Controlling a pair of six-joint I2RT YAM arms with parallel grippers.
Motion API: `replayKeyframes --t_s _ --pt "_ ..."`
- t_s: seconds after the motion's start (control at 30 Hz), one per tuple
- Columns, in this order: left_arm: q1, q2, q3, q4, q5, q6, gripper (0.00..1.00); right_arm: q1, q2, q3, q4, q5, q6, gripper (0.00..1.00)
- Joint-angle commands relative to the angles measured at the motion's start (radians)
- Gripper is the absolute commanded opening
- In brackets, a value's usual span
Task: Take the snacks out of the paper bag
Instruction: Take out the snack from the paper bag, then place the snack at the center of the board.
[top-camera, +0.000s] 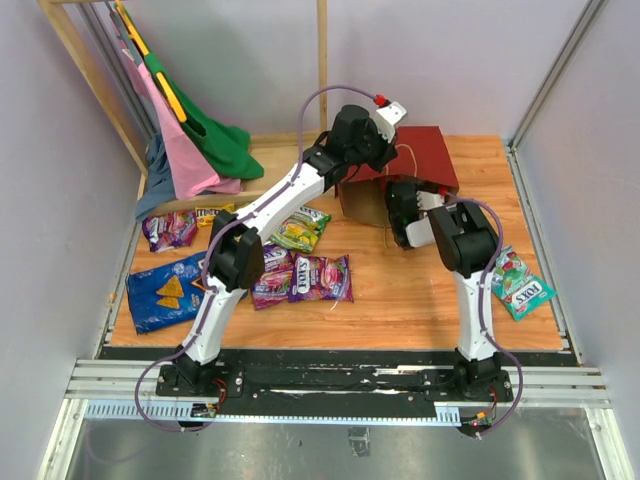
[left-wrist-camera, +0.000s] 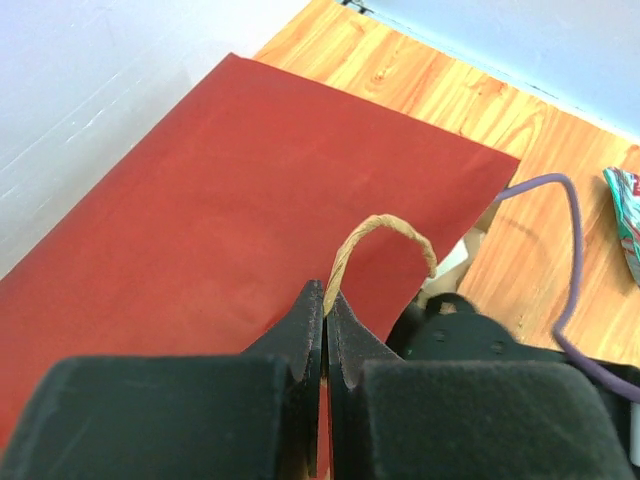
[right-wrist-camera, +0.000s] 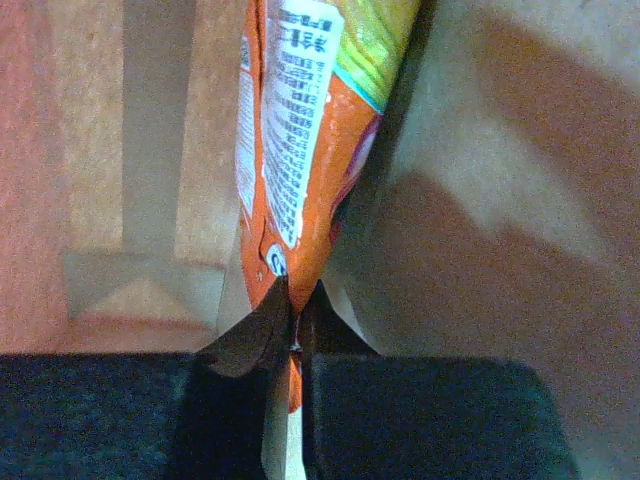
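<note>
Right wrist: our right gripper (right-wrist-camera: 292, 320) pinches the orange packet (right-wrist-camera: 300, 180), mid-frame. Our left gripper (left-wrist-camera: 325, 320) clamps the handle (left-wrist-camera: 390, 222). We should pull slowly.

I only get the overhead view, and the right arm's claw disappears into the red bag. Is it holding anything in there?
Observer: Yes. The right wrist view shows the right gripper shut on an orange packet inside the bag.
Visitor: And the left claw, on top of the bag?
Observer: The left wrist view shows the left gripper shut on the bag's string handle.
Visitor: Any more snacks in there?
Observer: Only brown paper shows around that packet; the rest of the inside is hidden.
</note>
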Motion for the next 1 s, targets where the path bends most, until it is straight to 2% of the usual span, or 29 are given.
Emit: replayKeyframes --t_s 0.0,0.17,0.27,0.5,0.53,0.57,0.67,0.8,0.97 --pt "0.023 0.011 0.044 0.020 -0.003 0.005 0.02 0.012 -0.150 -0.147 0.148 -0.181 -0.109 0.01" --pt "0.040 0.019 0.046 0.018 -0.008 0.004 0.02 0.033 -0.278 -0.304 0.131 -0.388 -0.137 0.01" --pt "0.045 0.024 0.047 0.014 -0.009 0.006 0.02 0.039 -0.378 -0.367 0.035 -0.490 -0.207 0.01" --pt "0.049 0.039 0.044 0.016 -0.029 0.017 0.01 0.083 -0.684 -0.602 -0.067 -0.618 -0.195 0.01" --pt "0.051 0.041 0.044 0.016 -0.032 0.017 0.01 0.092 -0.743 -0.610 -0.130 -0.621 -0.216 0.01" --pt "0.054 0.042 0.041 0.011 -0.040 0.023 0.01 0.102 -0.946 -0.604 -0.424 -0.586 -0.301 0.01" --pt "0.057 0.040 0.039 0.012 -0.046 0.028 0.01 0.103 -1.154 -0.572 -0.742 -0.490 -0.448 0.01" --pt "0.063 0.045 0.039 0.014 -0.047 0.026 0.01 0.105 -1.380 -0.522 -0.964 -0.379 -0.592 0.01" --pt "0.064 0.047 0.040 0.012 -0.052 0.026 0.01 0.102 -1.490 -0.427 -1.188 -0.334 -0.733 0.01"
